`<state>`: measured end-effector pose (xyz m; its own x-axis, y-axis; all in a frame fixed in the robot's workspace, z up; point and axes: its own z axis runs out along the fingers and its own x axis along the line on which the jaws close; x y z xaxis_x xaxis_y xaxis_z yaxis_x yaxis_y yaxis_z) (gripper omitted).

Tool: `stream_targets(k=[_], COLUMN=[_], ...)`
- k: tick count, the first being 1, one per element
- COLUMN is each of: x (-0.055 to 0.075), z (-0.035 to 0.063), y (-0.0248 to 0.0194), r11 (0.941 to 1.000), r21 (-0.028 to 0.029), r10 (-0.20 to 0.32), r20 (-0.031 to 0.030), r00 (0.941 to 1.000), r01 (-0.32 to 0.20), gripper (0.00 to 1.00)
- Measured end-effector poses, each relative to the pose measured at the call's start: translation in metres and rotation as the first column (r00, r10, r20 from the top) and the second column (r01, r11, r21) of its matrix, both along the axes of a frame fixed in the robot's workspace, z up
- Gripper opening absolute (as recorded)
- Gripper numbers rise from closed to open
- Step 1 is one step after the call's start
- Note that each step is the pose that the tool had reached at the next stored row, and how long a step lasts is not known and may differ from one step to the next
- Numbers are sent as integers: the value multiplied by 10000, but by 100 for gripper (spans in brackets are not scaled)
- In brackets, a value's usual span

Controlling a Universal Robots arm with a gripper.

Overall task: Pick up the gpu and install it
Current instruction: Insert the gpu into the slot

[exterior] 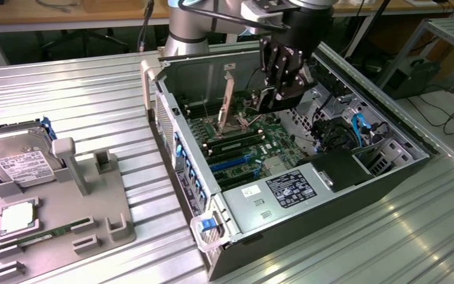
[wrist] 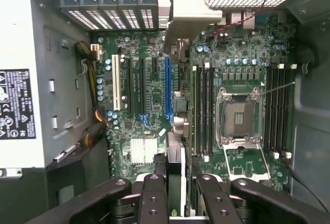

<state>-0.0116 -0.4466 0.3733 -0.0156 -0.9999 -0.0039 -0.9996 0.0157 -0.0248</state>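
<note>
The fingers (wrist: 178, 193) are clamping the gpu (wrist: 175, 172) edge-on above the motherboard (wrist: 154, 95) inside the case (exterior: 353, 195); any tilt is risking its edge missing the blue slot (wrist: 167, 87) and jamming

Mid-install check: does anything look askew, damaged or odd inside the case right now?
Nothing looks damaged or spilled. The gripper holds the gpu edge-on above the motherboard, parallel to its slots and not seated. One oddity: the CPU socket is empty.
</note>
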Motion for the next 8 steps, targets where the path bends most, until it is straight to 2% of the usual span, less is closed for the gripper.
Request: stream_targets(k=[5,8], x=[-106,-137], z=[-92,-147], y=[80,85], r11=[10000,10000], r21=[1,2], r10=[0,3], r20=[0,0], r00=[10000,10000], r01=[0,-3], gripper=[27,27])
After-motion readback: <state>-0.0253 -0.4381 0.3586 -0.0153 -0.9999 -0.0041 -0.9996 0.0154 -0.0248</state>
